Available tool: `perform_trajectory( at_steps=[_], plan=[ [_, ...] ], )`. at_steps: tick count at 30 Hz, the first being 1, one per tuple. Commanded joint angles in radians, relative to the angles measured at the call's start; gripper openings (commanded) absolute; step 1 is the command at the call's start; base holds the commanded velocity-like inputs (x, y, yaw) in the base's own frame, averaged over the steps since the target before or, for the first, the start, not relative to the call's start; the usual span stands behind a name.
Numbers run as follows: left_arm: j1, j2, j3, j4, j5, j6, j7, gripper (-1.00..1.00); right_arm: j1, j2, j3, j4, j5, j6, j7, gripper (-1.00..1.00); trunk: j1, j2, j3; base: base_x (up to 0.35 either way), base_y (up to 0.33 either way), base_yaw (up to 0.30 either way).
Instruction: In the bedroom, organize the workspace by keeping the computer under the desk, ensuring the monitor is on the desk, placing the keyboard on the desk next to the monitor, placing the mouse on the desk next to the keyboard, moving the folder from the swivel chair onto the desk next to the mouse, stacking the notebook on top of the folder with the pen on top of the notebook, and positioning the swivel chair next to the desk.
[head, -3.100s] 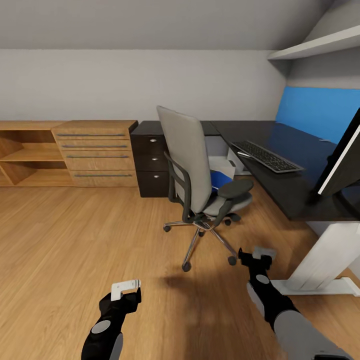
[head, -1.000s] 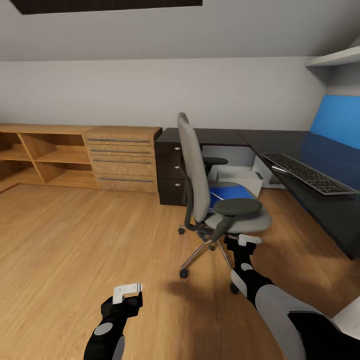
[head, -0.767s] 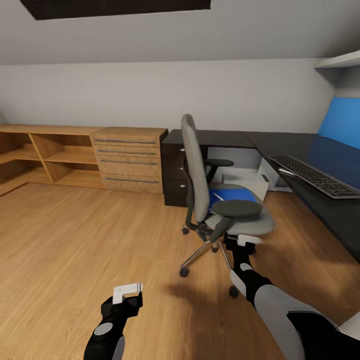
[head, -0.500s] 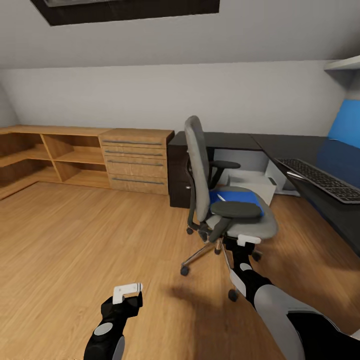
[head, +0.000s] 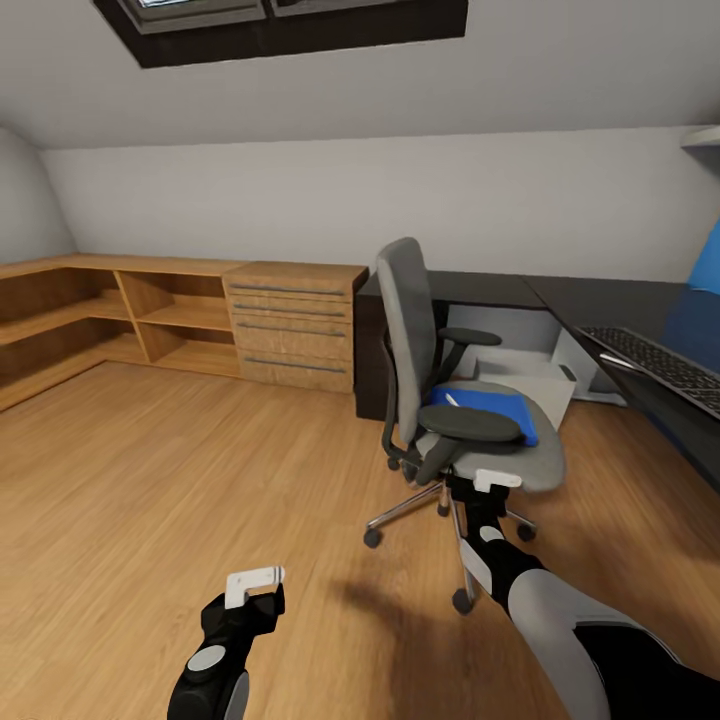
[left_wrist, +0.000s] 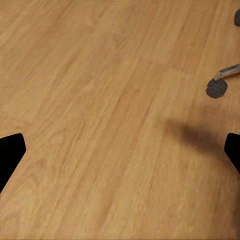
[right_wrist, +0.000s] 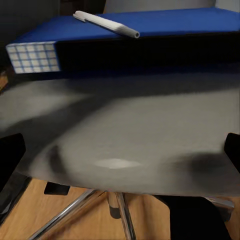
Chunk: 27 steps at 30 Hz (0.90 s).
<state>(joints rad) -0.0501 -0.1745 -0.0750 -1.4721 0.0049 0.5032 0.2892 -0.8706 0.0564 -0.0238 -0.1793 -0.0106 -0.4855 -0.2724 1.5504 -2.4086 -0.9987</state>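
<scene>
**Closing on the chair**

My left claw (head: 252, 580) hangs apart over the floor (head: 150, 480). My view has swung left and the chair (head: 440, 400) has drawn nearer. My right claw (head: 497, 481), apart, now sits at the seat edge; the folder (right_wrist: 150, 25) lies there, a pen (right_wrist: 106, 23) on top. Lifting it comes next, I judge.

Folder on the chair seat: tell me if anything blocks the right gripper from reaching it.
Nothing visible blocks it. The right gripper sits at the seat's front edge, and the folder lies just ahead across bare grey cushion. A white pen rests on top of the folder.
</scene>
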Motion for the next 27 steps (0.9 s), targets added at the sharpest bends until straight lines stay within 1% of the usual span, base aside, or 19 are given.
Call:
perform_trajectory(
  at_steps=[1,6,14,23,27],
  plan=[
    [-0.001,0.0,-0.001,0.0,0.001,0.004,0.006,1.0,-0.001,0.001,-0.002,0.001,-0.001,-0.004,-0.001,1.0,0.0,0.0,-0.001,0.0,0.0,0.029],
    [-0.001,0.0,0.0,0.001,0.0,0.002,0.007,1.0,-0.001,0.0,-0.002,0.0,-0.001,-0.004,0.0,1.0,0.0,0.0,0.0,0.0,0.0,-0.016],
    [-0.001,0.0,0.0,0.001,-0.001,0.001,0.007,1.0,-0.001,0.0,-0.002,0.0,-0.002,-0.004,0.0,1.0,0.0,0.0,0.008,-0.009,0.0,-0.167],
    [-0.001,0.0,0.0,0.001,-0.002,0.001,0.007,1.0,-0.001,0.0,-0.002,0.001,-0.002,-0.004,0.001,1.0,0.0,0.0,0.017,-0.254,0.0,-0.199],
    [-0.001,0.0,0.0,0.001,-0.001,0.001,0.006,1.0,-0.001,0.0,-0.004,0.001,-0.002,-0.004,0.001,1.0,0.0,0.0,0.021,-0.13,0.0,-0.213]
  ],
)
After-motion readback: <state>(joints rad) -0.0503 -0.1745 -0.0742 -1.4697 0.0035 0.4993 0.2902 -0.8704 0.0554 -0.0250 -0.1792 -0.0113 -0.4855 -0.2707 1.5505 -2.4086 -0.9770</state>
